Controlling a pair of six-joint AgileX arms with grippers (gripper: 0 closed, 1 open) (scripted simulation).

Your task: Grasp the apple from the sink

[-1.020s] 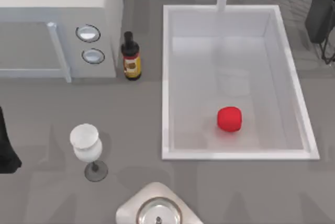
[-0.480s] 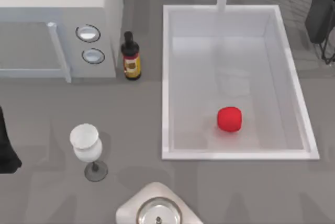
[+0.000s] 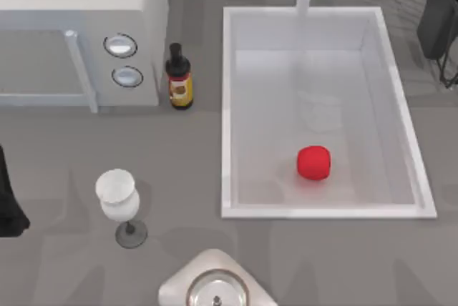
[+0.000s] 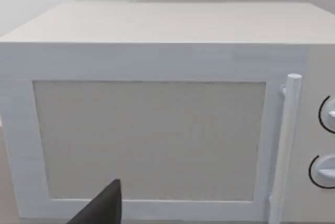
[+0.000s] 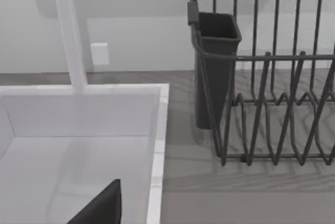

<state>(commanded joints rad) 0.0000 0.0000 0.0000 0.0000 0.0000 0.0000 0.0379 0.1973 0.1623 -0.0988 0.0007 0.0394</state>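
Apple sits unmoved on the sink floor, near the front wall in top view; nothing has shifted, grasp not begun. Left wrist view: microwave. Right wrist view: sink corner, dish rack beside it. Finger states: cannot tell.

No readable text anywhere; yellow and red label on the dark bottle beside the microwave too small to decipher.
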